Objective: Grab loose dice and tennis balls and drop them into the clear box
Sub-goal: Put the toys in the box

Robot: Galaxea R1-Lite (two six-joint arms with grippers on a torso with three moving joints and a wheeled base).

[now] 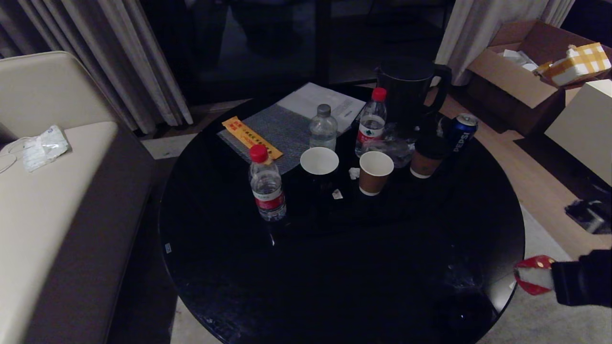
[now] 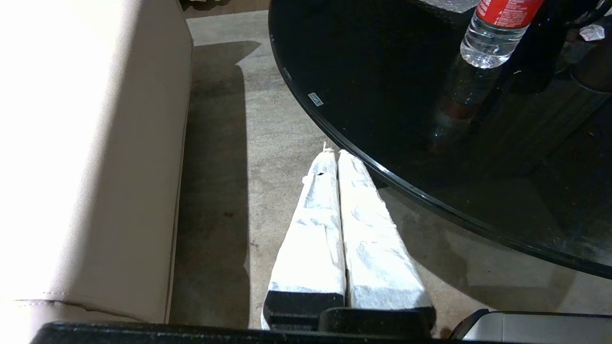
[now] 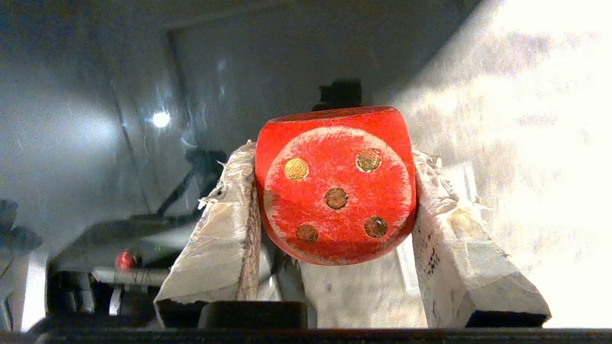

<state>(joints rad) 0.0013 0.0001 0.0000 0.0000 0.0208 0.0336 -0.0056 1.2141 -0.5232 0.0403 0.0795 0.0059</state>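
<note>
Red die (image 3: 337,186) sits clamped between the two padded fingers (image 3: 224,229) of the right pincer (image 1: 534,277), off the near right edge of the black round tabletop (image 1: 334,267), above the floor. No clear box shows in any view, so a release here would likely drop it onto the floor. Left pincer (image 2: 334,155) is clenched empty, low beside the tabletop's near left edge.

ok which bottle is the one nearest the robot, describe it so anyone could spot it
On the round black table, look left of the white-lined paper cup. The water bottle stands alone there, red cap and red label; the other red-capped bottle stands farther back.
</note>
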